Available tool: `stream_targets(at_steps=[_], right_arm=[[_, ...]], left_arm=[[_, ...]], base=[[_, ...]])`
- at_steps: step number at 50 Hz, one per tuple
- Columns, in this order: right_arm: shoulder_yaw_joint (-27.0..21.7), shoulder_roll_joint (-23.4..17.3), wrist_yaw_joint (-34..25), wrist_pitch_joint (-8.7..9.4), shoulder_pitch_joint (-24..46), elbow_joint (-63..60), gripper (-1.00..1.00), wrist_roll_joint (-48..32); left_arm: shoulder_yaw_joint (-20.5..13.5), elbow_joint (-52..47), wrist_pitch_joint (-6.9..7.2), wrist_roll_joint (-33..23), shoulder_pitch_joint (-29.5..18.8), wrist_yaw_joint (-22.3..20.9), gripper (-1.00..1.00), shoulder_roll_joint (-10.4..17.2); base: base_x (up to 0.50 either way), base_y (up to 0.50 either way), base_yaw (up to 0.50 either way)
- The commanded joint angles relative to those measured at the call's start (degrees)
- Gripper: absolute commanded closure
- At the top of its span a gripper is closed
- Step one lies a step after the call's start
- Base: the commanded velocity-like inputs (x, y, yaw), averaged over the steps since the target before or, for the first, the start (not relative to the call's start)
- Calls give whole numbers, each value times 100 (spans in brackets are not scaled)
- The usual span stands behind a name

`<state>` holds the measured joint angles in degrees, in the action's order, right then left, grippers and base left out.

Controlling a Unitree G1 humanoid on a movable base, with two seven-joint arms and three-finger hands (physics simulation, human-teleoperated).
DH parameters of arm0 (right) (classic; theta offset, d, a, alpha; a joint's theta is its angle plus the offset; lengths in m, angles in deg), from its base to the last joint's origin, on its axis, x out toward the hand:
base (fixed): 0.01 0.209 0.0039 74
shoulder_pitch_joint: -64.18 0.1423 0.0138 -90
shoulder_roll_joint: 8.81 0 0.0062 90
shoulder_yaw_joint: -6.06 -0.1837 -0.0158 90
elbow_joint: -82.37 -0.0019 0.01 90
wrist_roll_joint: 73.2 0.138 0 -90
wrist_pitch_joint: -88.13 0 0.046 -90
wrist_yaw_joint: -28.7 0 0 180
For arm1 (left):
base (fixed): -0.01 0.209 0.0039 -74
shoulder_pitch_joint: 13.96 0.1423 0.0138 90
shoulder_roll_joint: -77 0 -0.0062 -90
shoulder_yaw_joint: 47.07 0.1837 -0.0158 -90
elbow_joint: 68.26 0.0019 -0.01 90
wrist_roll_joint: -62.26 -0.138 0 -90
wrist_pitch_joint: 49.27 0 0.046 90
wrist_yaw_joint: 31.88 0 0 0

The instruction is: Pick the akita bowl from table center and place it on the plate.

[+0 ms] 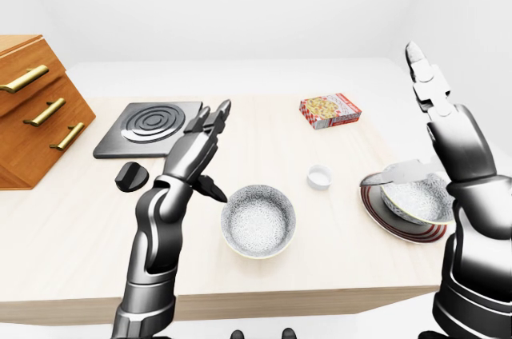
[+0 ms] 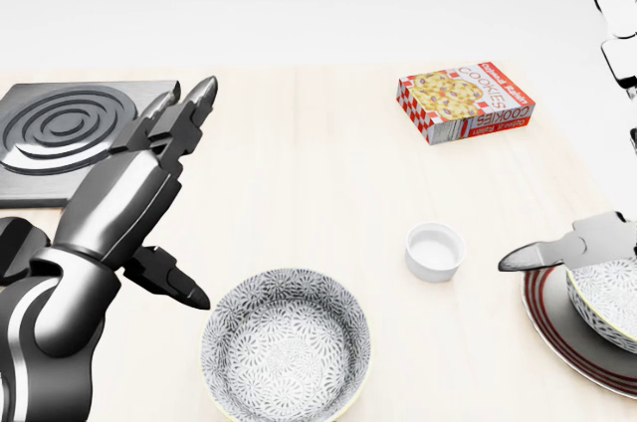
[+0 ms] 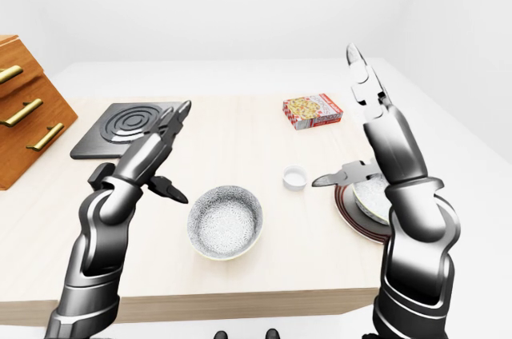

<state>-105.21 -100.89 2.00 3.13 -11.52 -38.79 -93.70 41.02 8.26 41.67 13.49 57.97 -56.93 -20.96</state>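
Note:
A grey-patterned bowl (image 1: 418,199) rests tilted on the red-rimmed plate (image 1: 390,223) at the right of the table. My right hand (image 1: 398,119) is raised above it and open, with its fingers pointing up and its thumb (image 1: 396,173) stretched over the bowl's left rim. I cannot tell whether the thumb touches the bowl. A second, similar patterned bowl (image 1: 258,221) stands upright at the table's middle, near the bottom edge. My left hand (image 1: 218,151) hovers open just left of that bowl and holds nothing.
A small white cup (image 1: 320,177) stands between the two bowls. A cookie box (image 1: 330,110) lies further up the table. A black burner plate (image 1: 150,127) and a dark knob (image 1: 132,176) are at the left, beside a wooden drawer cabinet (image 1: 32,107).

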Motion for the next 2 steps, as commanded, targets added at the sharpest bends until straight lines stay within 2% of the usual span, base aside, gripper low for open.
stream_targets(at_steps=[1,2], right_arm=[[103,170,464,0,-180,-252,-100,663],[101,190,490,0,-205,-267,-100,683]], left_arm=[[-9,-428,196,156,321,60,-100,-103],[-27,-433,211,207,334,86,-100,-107]], base=[[0,0,0],[0,0,0]])
